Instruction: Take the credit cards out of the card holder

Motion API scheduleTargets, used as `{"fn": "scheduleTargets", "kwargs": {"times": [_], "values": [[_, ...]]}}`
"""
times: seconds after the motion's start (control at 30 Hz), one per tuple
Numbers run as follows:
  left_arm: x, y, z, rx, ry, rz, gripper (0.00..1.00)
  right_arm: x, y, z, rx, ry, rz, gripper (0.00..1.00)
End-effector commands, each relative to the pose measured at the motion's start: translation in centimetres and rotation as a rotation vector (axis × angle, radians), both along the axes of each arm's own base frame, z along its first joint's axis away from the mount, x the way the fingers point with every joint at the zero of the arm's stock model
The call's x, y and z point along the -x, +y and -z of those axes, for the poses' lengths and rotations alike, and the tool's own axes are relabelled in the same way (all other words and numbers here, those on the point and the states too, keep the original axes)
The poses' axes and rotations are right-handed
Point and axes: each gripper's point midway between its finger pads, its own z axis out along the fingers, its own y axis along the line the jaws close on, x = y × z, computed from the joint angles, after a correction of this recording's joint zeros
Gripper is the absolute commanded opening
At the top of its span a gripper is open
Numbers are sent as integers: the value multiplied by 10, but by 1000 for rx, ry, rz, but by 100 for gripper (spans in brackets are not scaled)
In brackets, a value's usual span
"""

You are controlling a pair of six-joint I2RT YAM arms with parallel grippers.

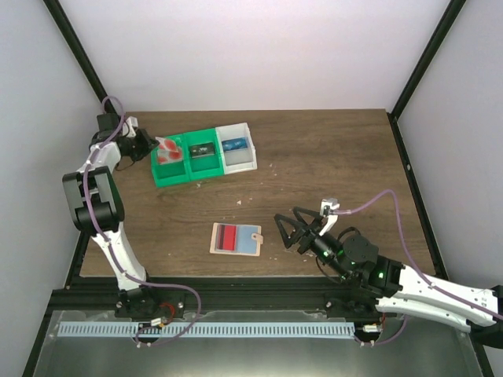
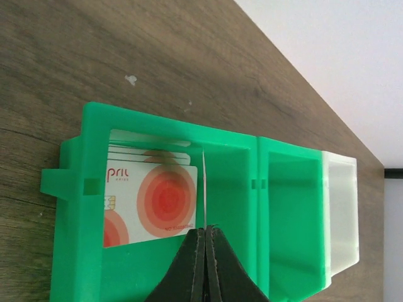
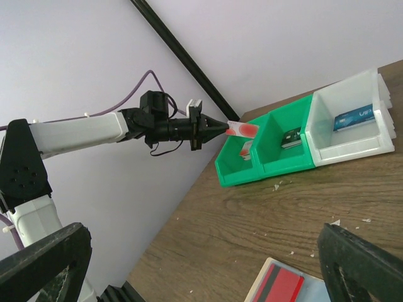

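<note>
Credit cards [image 2: 151,201] mostly lie in the trays [image 1: 174,179], the left hand [image 2: 205,231] pinching a red-white card [image 3: 242,129] there, but a red card [image 1: 228,237] remains in the card holder [image 1: 250,242] mid-counter [image 1: 330,157], right hand [image 1: 280,231] spread nearby.

Wooden table [image 1: 330,157]: trays [image 1: 189,178], card holder [image 1: 248,242].

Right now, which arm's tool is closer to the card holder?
Right. The right tool is open just beside the card holder. The left tool is far off at the green tray, shut on a red-and-white card.
</note>
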Motion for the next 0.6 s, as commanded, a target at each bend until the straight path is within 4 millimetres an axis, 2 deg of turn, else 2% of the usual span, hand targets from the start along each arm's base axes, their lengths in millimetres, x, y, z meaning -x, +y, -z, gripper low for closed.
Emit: {"fn": "scheduleTargets", "kwargs": {"times": [0.0, 0.23, 0.47, 0.57], "values": [[-4, 0, 7, -6, 15, 26, 0, -4, -7, -31, -53, -44, 45, 100], [-14, -2, 20, -31, 40, 22, 0, -6, 2, -26, -39, -35, 34, 100], [-21, -15, 26, -27, 52, 51, 0, -7, 3, -25, -33, -33, 41, 100], [-24, -12, 28, -45, 65, 36, 5, -7, 1, -24, -37, -28, 46, 100]]}}
